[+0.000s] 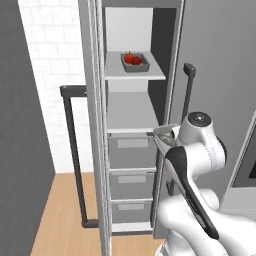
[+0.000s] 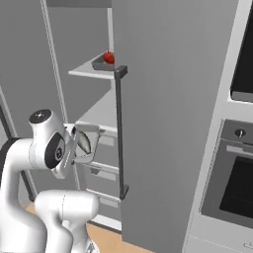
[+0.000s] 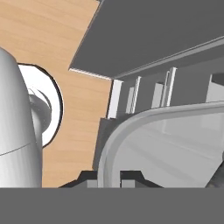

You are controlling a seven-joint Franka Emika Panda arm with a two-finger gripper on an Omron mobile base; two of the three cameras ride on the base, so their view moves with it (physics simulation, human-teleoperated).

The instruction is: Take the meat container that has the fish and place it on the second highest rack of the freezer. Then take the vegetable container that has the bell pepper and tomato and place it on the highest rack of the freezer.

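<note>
My gripper (image 1: pixel 161 137) (image 2: pixel 75 147) (image 3: pixel 109 176) is shut on the rim of a grey tray with no red pieces showing, the meat container (image 1: pixel 168 131) (image 2: pixel 85 142) (image 3: pixel 166 144). The tray hangs tilted steeply on edge, just in front of the open freezer (image 1: pixel 215 60) (image 2: pixel 168 99), level with the lower white shelf (image 1: pixel 131 119). What lies in it is a grey-green fish. The vegetable container (image 1: pixel 134 62) (image 2: pixel 105 63), with red round pieces, rests on the upper white shelf (image 1: pixel 135 75) (image 2: pixel 86 72).
Below the shelves are three grey drawers (image 1: pixel 131 150). The freezer's left door stands open with its dark bar handle (image 1: pixel 72 150). The shut right door's handle (image 2: pixel 120 133) is close beside the held tray. A black-glass oven (image 2: pixel 237 183) is at the right.
</note>
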